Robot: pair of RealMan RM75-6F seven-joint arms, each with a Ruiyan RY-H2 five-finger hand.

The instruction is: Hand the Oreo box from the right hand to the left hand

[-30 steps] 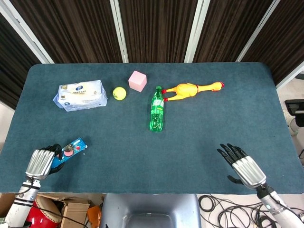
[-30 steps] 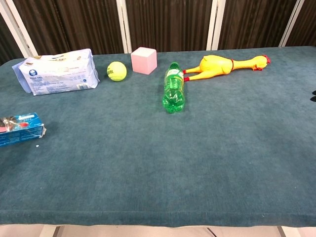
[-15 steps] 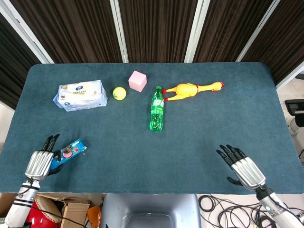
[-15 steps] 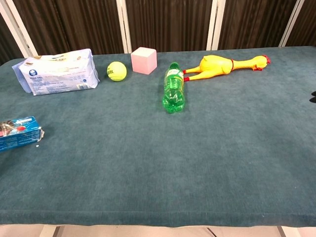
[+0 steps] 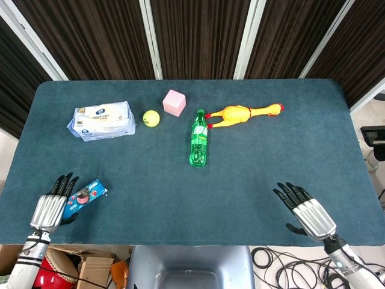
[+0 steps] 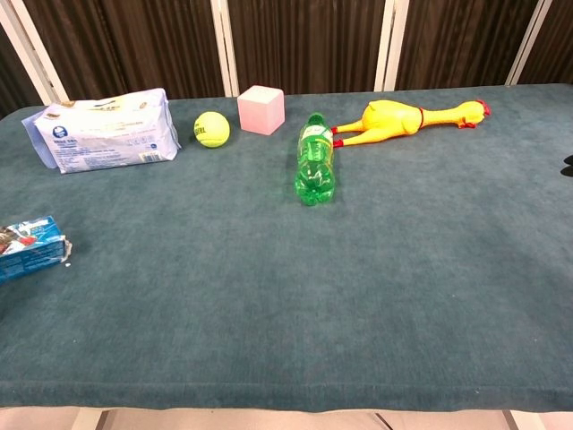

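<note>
Resting at lower left, the Oreo box [image 5: 86,194] lies under the left hand [image 5: 51,208], whose fingers [image 5: 65,182] are spread, unclosed; the right hand [image 5: 308,212] is open, empty. The box sits near the counter [image 5: 252,168] edge and could be nudged off.

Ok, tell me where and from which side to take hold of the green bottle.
Probably best to grip the green bottle across its wide middle, coming down from above. It lies on its side on the table, cap toward the far edge, so the rounded body faces up. Its long flanks look free for fingers; only the cap end sits close to the rubber chicken. The right hand is open.
</note>
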